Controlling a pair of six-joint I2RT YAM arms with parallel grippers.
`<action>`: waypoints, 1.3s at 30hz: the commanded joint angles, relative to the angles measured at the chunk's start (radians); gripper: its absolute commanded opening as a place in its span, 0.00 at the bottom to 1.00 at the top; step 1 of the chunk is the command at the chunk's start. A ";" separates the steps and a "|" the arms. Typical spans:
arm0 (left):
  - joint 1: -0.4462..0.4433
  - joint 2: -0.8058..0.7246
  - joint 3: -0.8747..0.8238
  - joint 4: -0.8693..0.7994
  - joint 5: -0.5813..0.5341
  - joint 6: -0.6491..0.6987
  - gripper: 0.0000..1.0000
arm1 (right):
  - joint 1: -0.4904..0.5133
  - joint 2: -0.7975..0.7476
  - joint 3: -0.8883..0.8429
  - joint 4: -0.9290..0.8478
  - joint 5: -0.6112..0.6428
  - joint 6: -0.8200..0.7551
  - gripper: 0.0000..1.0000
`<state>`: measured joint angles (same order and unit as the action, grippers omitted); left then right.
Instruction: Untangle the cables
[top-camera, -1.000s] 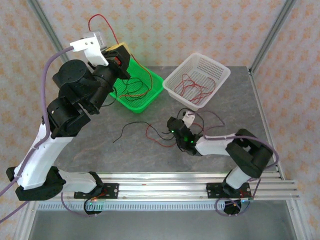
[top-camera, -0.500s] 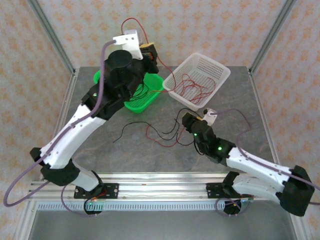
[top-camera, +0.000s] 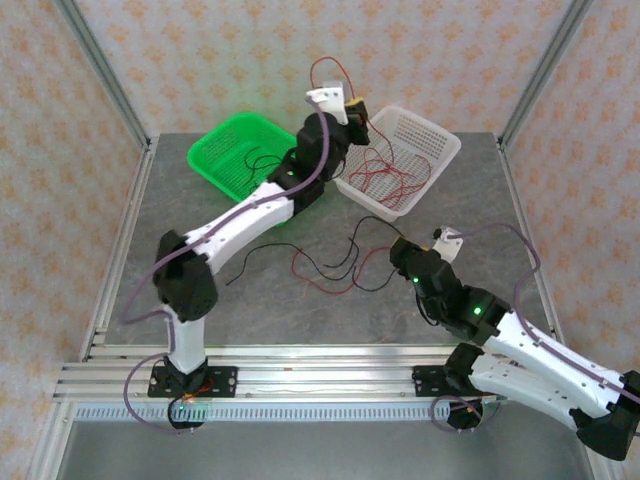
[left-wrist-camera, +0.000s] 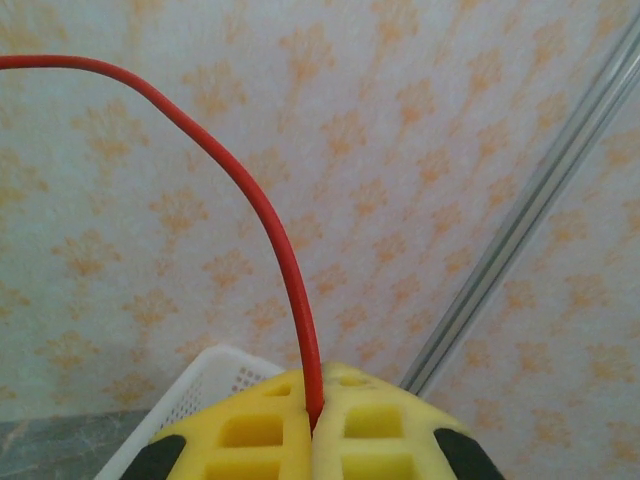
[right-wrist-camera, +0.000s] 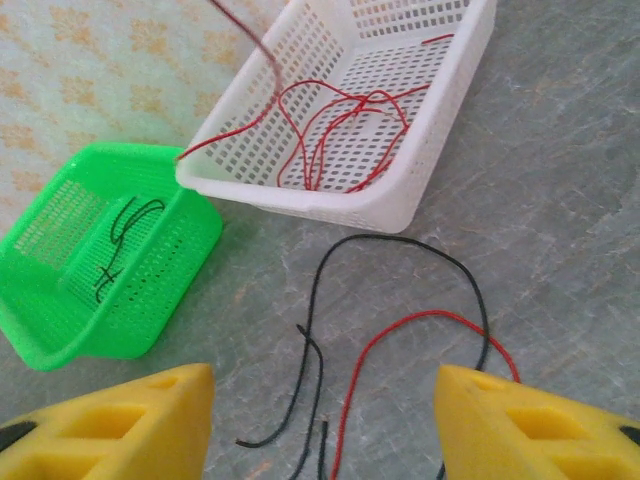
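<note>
A: At the far side of the desk (top-camera: 250, 320), over the white basket (right-wrist-camera: 300, 200): left gripper (left-wrist-camera: 315, 415) state?
B: Pressed together, pinching a red cable (left-wrist-camera: 292, 270) partway along. Cable arcs up and away. Gripper looks to hang above the basket's far-left rim, not its middle.
A: Right gripper (right-wrist-camera: 320, 420)?
B: Spread wide, nothing between its fingers (right-wrist-camera: 110, 420). Well above the loose cables (top-camera: 330, 265), mid-desk, nearer than both baskets. A black cable (right-wrist-camera: 395, 238) and a red one lie across each other there.
A: Baskets?
B: White one, far right: red cables (top-camera: 385, 170) only. Green basket (right-wrist-camera: 140, 300), far left: black cables (right-wrist-camera: 125, 225) only. So sorting by colour, I'd say; step in hand looks like dropping the held red one into the white.
A: How to do that well?
B: Shift right until the gripper is over the basket's middle before letting go; at the rim the cable could drape over the wall and slide out. Come down lower too: it's thin and springy, a high drop may flick it out. A red strand (right-wrist-camera: 262, 40) drops toward the basket in the right wrist view, probably the tail, can't confirm. Get the tail in first, then release. Right arm best held clear so the two don't cross.
</note>
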<state>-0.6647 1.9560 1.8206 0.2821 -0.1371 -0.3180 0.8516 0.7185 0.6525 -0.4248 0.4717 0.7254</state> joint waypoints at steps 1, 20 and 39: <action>0.010 0.116 0.084 0.119 0.019 -0.016 0.00 | -0.003 -0.014 0.002 -0.070 0.053 0.026 0.60; 0.010 0.646 0.672 -0.532 0.113 0.135 0.00 | -0.010 -0.013 0.013 -0.121 0.044 0.013 0.61; 0.006 0.666 0.677 -0.831 0.179 0.214 0.34 | -0.014 0.089 0.046 -0.089 -0.002 -0.006 0.61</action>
<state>-0.6590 2.5931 2.4798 -0.4694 0.0517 -0.1188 0.8433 0.8009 0.6548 -0.5156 0.4633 0.7315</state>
